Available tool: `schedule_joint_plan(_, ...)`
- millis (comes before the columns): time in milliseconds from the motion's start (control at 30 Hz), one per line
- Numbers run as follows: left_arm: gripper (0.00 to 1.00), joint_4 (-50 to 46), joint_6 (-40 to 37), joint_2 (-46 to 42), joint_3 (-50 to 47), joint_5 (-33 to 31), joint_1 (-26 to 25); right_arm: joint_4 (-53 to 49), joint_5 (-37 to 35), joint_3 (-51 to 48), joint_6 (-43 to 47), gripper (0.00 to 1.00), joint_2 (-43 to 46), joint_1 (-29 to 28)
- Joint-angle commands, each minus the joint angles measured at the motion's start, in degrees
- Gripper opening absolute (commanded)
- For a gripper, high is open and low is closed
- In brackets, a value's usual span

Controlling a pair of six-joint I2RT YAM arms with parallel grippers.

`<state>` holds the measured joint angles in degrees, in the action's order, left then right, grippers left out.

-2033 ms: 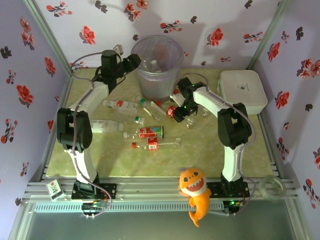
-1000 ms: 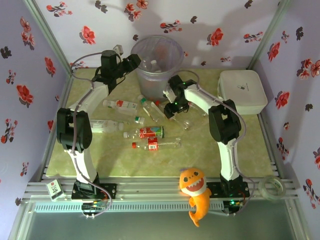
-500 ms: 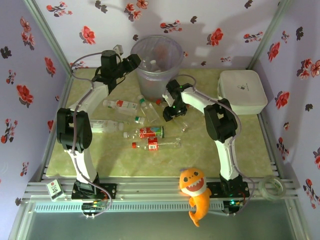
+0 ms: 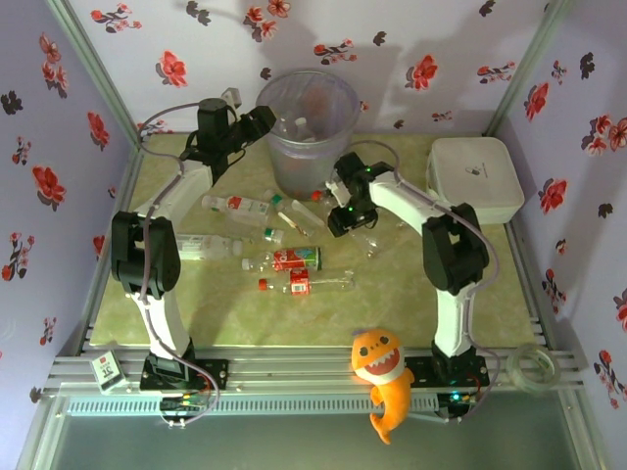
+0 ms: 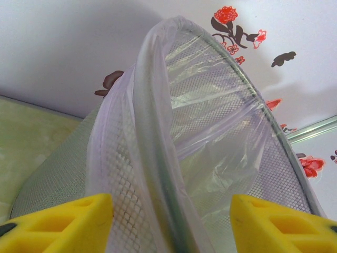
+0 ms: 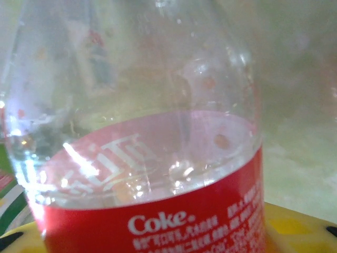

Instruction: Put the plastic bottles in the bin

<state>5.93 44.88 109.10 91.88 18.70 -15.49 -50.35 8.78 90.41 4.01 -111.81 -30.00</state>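
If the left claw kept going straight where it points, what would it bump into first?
Probably the bin: its lined rim stands right ahead of the left gripper, in line with the gap between its open jaws, though how close it is is hard to judge.

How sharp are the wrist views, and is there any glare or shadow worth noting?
Right wrist: bottle too close, soft, with glare spots on the clear plastic. Left wrist: bin fairly sharp, slight sheen. Top: even light, soft shadows on the back wall.
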Motion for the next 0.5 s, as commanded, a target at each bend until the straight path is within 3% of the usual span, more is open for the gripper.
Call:
schedule_joint_plan(0, 0.61, -6.37, -1.98, 1.67, -1.55, 0.48, 0.03, -4.37, 1.26, -0.74, 3.17, 0.48, 5.72, 0.46)
schedule_joint_plan(233, 0.61, -6.46, -2.09, 1.79, -1.00, 0.88, 0.18, -9.42, 14.15, 2.91, 13.84, 0.40, 11.96, 1.36)
schedule_joint_plan(467, 0.61, -6.73, -2.41, 1.78, -0.56, 1.16, 0.17, -2.38, 25.85, 12.70, 8.76, 0.35, 15.86, 3.15)
